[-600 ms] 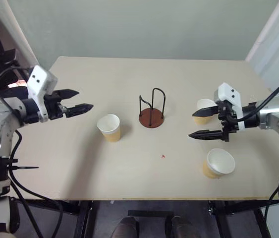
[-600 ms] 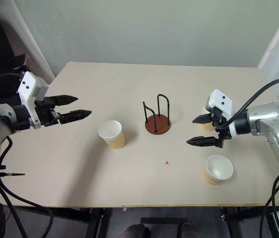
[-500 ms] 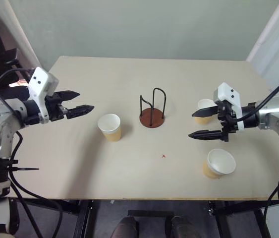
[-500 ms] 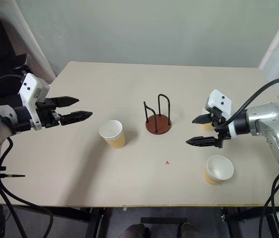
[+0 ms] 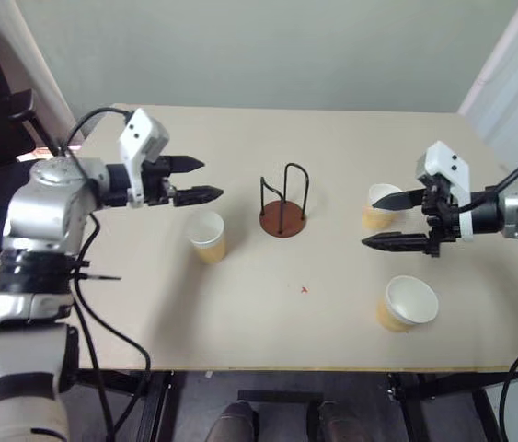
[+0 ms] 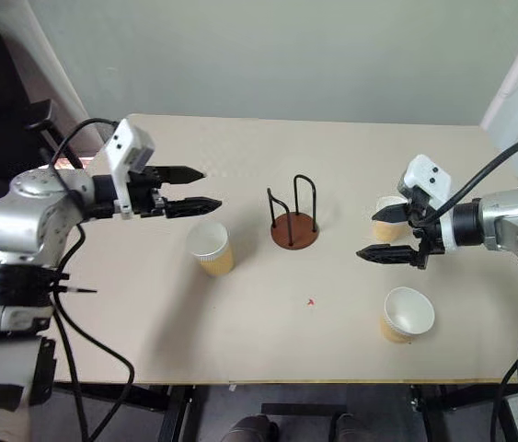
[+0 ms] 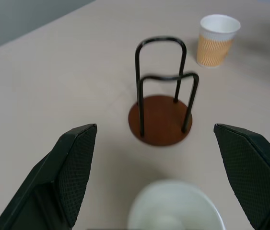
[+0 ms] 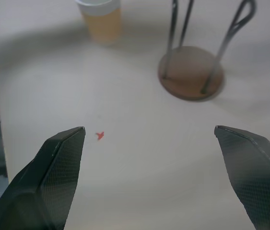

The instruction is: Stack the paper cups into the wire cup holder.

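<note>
1. Since the earlier frame, the left tool [image 5: 205, 180] has swung inward over the desk [image 5: 240, 322] and now hangs spread and empty just above the left paper cup [image 5: 207, 236]; the right tool [image 5: 398, 219] has drawn slightly back toward the desk's right edge, fingers wide apart, holding nothing.
2. Centre of the pale beige desk: the wire cup holder [image 5: 282, 203], empty, upright.
3. One paper cup [image 5: 380, 204] stands beside the right tool; another [image 5: 406, 304] sits nearer the front edge.
4. A small red mark [image 5: 303, 290] lies on the desk.
5. Behind is a plain grey-green wall [image 5: 268, 46].
</note>
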{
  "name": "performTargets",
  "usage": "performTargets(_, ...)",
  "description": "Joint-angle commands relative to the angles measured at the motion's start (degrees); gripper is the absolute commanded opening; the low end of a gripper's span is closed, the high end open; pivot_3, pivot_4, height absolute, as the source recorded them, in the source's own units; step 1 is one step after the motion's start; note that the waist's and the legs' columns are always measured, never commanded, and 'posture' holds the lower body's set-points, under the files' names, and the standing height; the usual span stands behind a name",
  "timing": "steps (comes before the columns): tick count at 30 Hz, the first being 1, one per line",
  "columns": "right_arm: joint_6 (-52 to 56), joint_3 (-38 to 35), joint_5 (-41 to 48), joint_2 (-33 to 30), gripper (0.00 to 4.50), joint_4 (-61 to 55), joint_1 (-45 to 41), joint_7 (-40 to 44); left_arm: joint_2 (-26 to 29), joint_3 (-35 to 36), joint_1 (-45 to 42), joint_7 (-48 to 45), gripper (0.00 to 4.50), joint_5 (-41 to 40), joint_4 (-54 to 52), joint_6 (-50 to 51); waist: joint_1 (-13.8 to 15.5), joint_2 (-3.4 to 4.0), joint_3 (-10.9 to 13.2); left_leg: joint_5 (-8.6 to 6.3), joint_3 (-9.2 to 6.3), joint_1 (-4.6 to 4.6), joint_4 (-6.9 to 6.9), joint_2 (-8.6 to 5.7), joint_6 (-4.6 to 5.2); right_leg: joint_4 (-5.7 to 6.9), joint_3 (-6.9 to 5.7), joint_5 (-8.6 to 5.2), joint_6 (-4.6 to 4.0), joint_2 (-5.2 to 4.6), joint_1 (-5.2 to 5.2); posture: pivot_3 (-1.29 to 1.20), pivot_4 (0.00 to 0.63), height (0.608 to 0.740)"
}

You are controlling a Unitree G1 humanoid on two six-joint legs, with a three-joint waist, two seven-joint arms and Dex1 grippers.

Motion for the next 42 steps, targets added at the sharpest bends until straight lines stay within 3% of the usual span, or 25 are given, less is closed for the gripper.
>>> performTargets(1, 1.9, -3.08, 0.79, 0.36, 4.5, -2.39, -0.98, -3.71, -1.41, -0.56, -1.5, -1.1, 4.19, 1.3, 2.15, -1.86, -0.16, 0.01, 0.0, 0.0, 0.0, 0.0, 0.0, 0.0, 0.0, 0.0, 0.0, 0.0, 0.01, 0.0, 0.0, 0.0, 0.15, 0.74)
performTargets(15, 4.32, -6.88, 3.77, -4.7, 4.5, -6.2, 2.74, -5.13, -3.59, -5.0, 2.03, -6.15, 4.19, 1.74, -3.41, 4.88, -0.04, -0.01, 0.01, -0.02, 0.03, -0.15, 0.05, 0.01, 0.04, -0.06, 0.01, -0.02, 0.1, 0.01, -0.09, 0.0, 0.15, 0.74)
performTargets(26, 4.09, -7.34, 4.37, -5.33, 4.5, -6.61, 3.5, -6.47, -10.81, -7.06, -0.1, 0.74, 4.19, 5.81, -1.55, 4.25, 0.09, -0.01, 0.01, 0.01, 0.05, -0.16, 0.13, 0.01, 0.06, 0.0, 0.03, 0.03, 0.16, 0.01, -0.08, 0.0, 0.15, 0.74)
performTargets(42, 3.82, -10.26, 6.6, -6.34, 4.5, -8.72, 6.56, -6.33, -20.77, -8.17, -5.16, 8.64, 4.19, 11.91, 10.63, -0.25, 0.43, -0.01, 0.01, 0.02, 0.16, -0.15, 0.16, 0.01, 0.07, -0.01, 0.1, 0.08, 0.25, 0.01, -0.07, 0.0, 0.15, 0.74)
